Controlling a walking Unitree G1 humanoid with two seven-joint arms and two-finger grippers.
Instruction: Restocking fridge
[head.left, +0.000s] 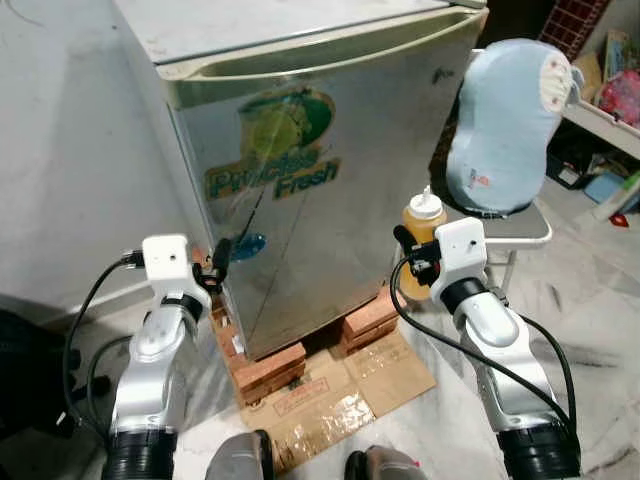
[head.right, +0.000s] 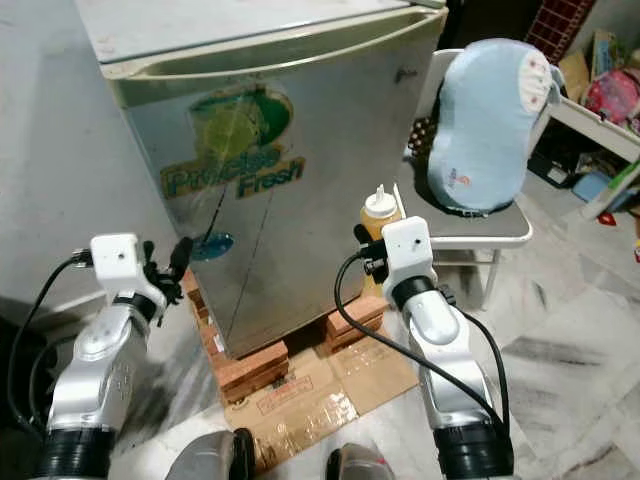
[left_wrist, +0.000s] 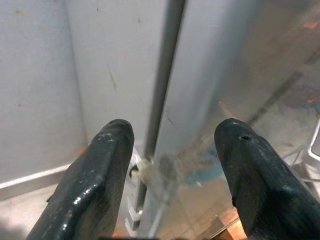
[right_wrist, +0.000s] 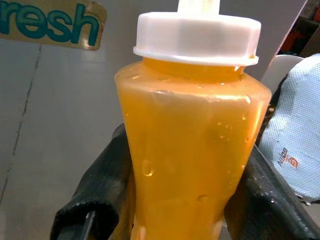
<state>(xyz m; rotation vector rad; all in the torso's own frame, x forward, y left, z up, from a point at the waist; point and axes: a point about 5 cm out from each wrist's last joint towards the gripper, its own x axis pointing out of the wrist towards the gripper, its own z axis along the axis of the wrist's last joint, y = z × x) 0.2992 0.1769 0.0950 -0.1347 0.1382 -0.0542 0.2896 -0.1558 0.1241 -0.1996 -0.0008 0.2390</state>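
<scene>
Robot's feet (head.left: 310, 462) at bottom edge, standing by flattened cardboard (head.left: 335, 392) on marble floor (head.left: 590, 300). Right gripper (head.left: 408, 258) clamped on orange squeeze bottle (head.left: 422, 240) with white cap, bottle upright, held just beside fridge's right front corner. Left gripper (head.left: 220, 262) up at fridge's left edge, fingers (left_wrist: 100, 180) spread apart either side of the door seam, gripping nothing. Silver fridge (head.left: 320, 150), door closed, green "Fresh" sticker (head.left: 275, 150) on front, sits on red bricks (head.left: 270, 365). Light-blue cushion (head.left: 505, 120) stands on white chair (head.left: 535, 228) just right of fridge. Cluttered shelf (head.left: 610, 90) far right.
</scene>
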